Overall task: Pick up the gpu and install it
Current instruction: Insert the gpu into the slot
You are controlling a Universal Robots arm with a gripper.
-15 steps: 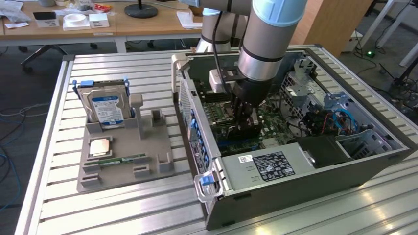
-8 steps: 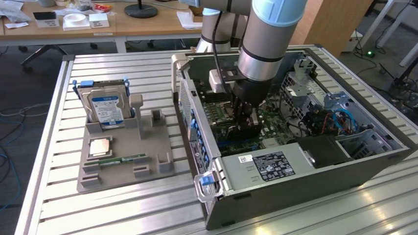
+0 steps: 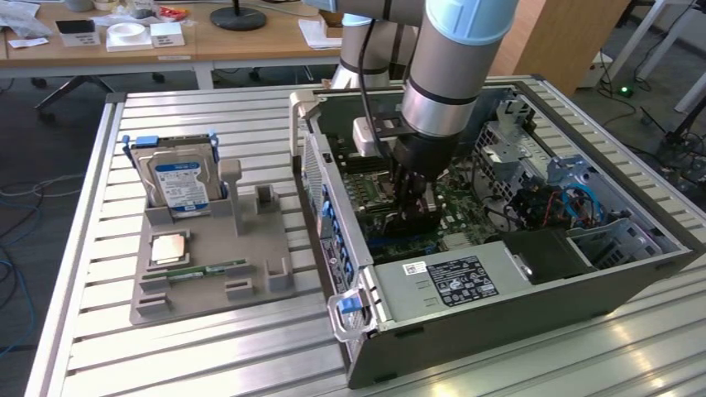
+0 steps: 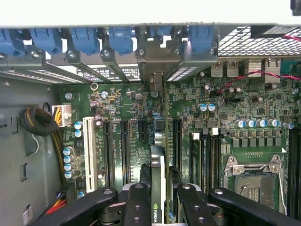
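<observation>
Tray: grey holder on the slatted table, at 9 o'clock from the case in the exterior view.
Hard drive: silver with a blue label, upright in the tray's far slot, at 12 o'clock from the CPU.
CPU: square, lying flat mid-tray.
RAM: green stick lying flat, at 4 o'clock from the CPU.
Case: lies with its open side up, motherboard exposed.
Arm: enters from 12 o'clock and points down into the middle of the case.
Gripper: inside the case, low over the motherboard. In the wrist view its black fingers are clamped narrowly on the gpu, one on each face.
gpu: held upright and edge-on between the fingers, running parallel to the slots, its far end toward the rear brackets with blue latches. Whether it is seated in a slot I cannot tell.
Socket: metal-framed, on the board beside the memory slots.
Power supply: labelled box at 5 o'clock from the gripper.
Cables: blue, at 3 o'clock from the gripper.
</observation>
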